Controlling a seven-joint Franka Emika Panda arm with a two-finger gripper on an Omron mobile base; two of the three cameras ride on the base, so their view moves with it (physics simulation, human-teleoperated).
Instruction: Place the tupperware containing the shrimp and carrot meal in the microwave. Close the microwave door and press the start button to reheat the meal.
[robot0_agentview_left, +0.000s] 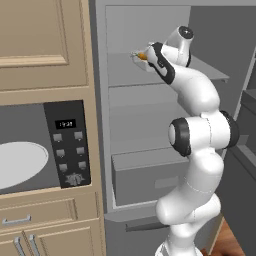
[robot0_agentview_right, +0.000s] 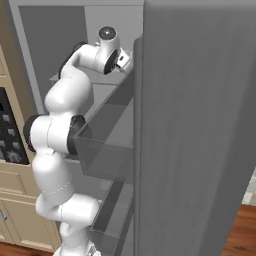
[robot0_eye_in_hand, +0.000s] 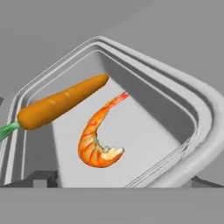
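tupperware (robot0_eye_in_hand: 192, 109): clear greyish container with raised rim, seen close from above in the hand view; in the left base view it sits on an upper fridge shelf (robot0_agentview_left: 130, 70), just at the arm's hand
carrot (robot0_eye_in_hand: 61, 103): orange, green stub at one end, lies inside the tupperware along one side
shrimp (robot0_eye_in_hand: 98, 140): curled, orange, lies on the container floor just beside the carrot, not touching it
pincer (robot0_eye_in_hand: 118, 181): released, spread wide, one tip on each side of the container's near rim, nothing gripped; whether the tips touch the rim, cannot tell
arm (robot0_agentview_left: 197, 150): reaches up and into the open fridge, hand at the upper shelf
fridge door (robot0_agentview_right: 200, 125): swung open, large grey panel at the right of the right base view, clear door bins on its inner side
microwave (robot0_agentview_left: 30, 150): built into wooden cabinets left of the fridge, cavity open to view, white turntable plate (robot0_agentview_left: 17, 162) bare
button panel (robot0_agentview_left: 67, 145): dark, small display on top, on the microwave's right side
fridge drawer (robot0_agentview_left: 145, 172): grey, low in the fridge, shut
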